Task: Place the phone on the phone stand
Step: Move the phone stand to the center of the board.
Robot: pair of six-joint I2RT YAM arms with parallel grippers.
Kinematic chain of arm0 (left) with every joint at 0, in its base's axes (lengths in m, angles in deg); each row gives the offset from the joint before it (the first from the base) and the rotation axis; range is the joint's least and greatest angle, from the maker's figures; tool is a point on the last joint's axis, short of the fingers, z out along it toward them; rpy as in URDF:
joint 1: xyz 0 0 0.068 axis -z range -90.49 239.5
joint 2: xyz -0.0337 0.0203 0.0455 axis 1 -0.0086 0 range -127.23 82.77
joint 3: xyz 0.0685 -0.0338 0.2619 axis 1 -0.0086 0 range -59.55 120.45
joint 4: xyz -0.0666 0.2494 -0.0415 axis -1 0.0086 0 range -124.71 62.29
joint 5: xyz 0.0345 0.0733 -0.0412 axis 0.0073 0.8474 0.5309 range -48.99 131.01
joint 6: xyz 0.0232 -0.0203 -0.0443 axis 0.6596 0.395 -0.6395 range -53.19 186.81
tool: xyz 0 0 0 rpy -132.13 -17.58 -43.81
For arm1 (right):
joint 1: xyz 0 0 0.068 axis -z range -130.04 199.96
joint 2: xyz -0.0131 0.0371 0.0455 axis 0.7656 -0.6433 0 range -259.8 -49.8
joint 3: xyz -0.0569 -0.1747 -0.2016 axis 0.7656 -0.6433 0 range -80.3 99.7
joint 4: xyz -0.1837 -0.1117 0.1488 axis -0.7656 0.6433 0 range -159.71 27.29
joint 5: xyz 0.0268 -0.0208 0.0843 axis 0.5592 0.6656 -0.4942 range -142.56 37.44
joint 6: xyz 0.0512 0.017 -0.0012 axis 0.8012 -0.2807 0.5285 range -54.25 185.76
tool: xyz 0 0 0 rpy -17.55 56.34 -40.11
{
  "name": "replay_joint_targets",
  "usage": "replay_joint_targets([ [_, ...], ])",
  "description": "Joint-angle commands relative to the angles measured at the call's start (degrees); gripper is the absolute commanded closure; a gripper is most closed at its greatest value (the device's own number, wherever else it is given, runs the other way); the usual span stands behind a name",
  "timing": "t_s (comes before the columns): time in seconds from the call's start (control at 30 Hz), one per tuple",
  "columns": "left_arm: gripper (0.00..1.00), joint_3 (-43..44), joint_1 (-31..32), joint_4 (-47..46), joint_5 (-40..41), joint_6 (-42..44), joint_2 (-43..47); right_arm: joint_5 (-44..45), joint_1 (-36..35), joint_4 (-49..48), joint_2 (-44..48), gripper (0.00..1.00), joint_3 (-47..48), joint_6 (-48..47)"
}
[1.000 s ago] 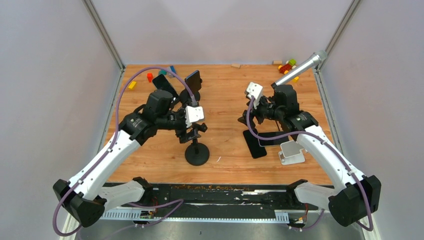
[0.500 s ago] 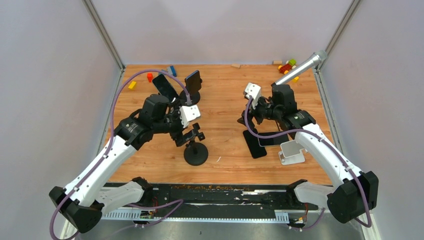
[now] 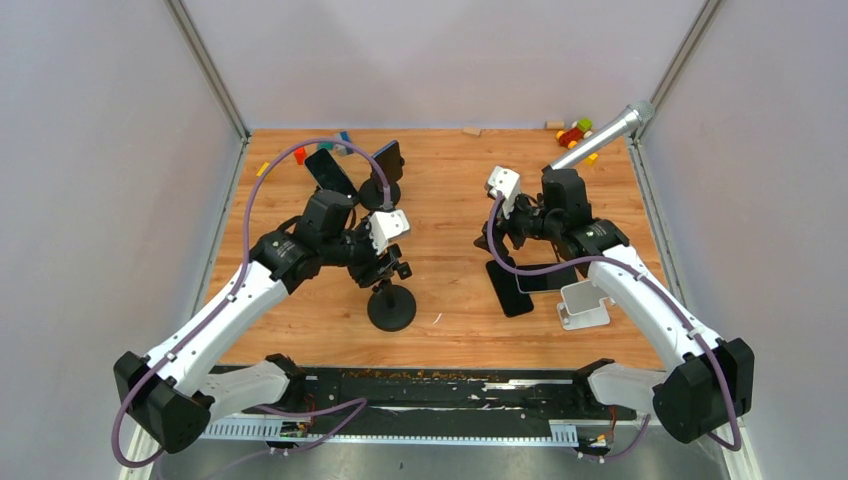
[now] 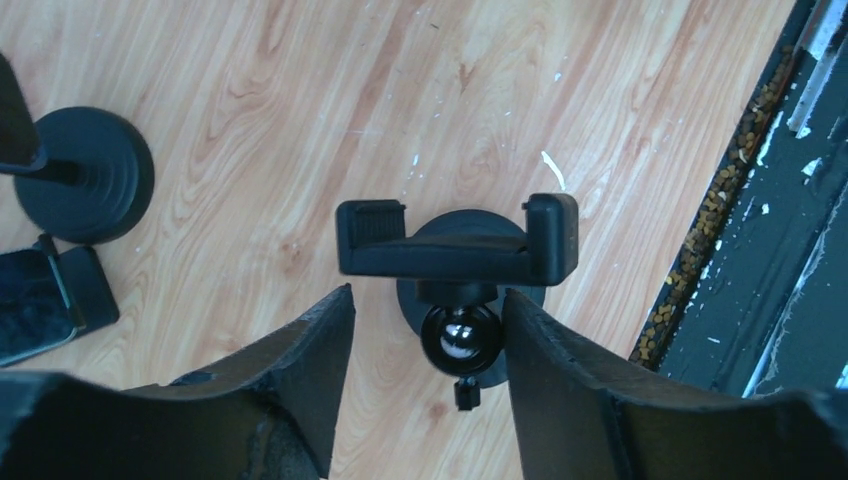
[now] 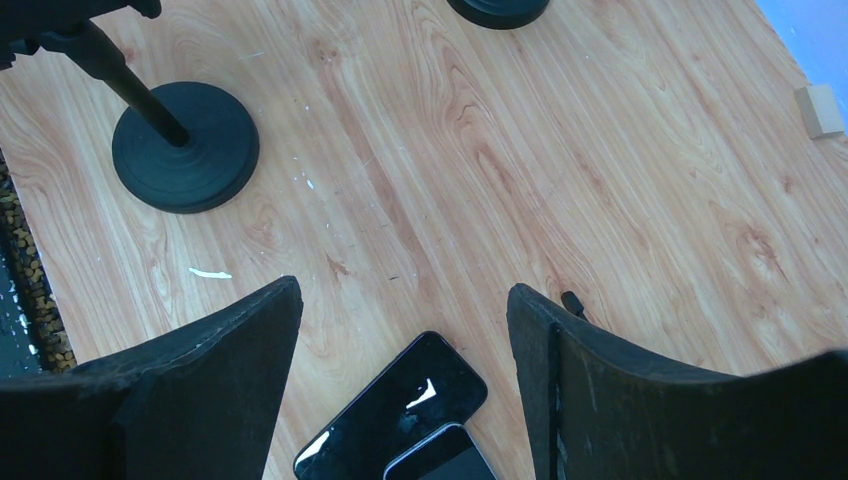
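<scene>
Left hand (image 4: 428, 302) hovers spread over the phone stand (image 4: 457, 240), one finger on each side of its ball joint (image 4: 460, 337), gripping nothing I can see. Right hand (image 5: 405, 292) hangs wide and empty above the phone (image 5: 392, 405), which lies flat on the worktop (image 5: 600, 150) with a second handset (image 5: 440, 455) against it. Nothing is done yet: pick-up, carry and seating on the stand all remain.

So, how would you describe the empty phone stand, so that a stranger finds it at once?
On the wooden table, look at the left half, just under the left gripper. There stands a black phone stand with a round base. Its clamp is empty, while the two stands behind it each hold a phone.
</scene>
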Motion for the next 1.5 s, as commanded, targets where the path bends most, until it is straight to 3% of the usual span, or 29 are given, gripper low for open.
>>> replay_joint_targets([
  [0.0, 0.4, -0.27, 0.02, -2.21, -3.68, -0.21, -1.45, -1.48, -0.06, -0.29, 0.12, 0.24, 0.28, -1.02],
  [0.4, 0.78, -0.06, 0.05, 0.48, -11.03, 9.43, -3.28, -1.46, -0.07, -0.31, 0.55, 0.24, 0.28, -1.18],
  [0.7, 0.96, 1.2, 0.03, 0.53, -14.54, 15.9, -2.17, -0.19, -0.05, -0.36, 0.83, 0.24, 0.13, -2.01],
  [0.93, 0.95, 2.78, 0.06, 2.63, -16.08, 17.74, -4.65, 1.41, -0.07, -0.36, 0.96, 0.24, -0.42, -3.67],
  [1.47, 0.76, 3.06, 0.04, 2.61, -15.15, 15.62, -4.11, 0.13, 0.31, -0.37, -0.35, 0.23, -1.11, -5.27],
])
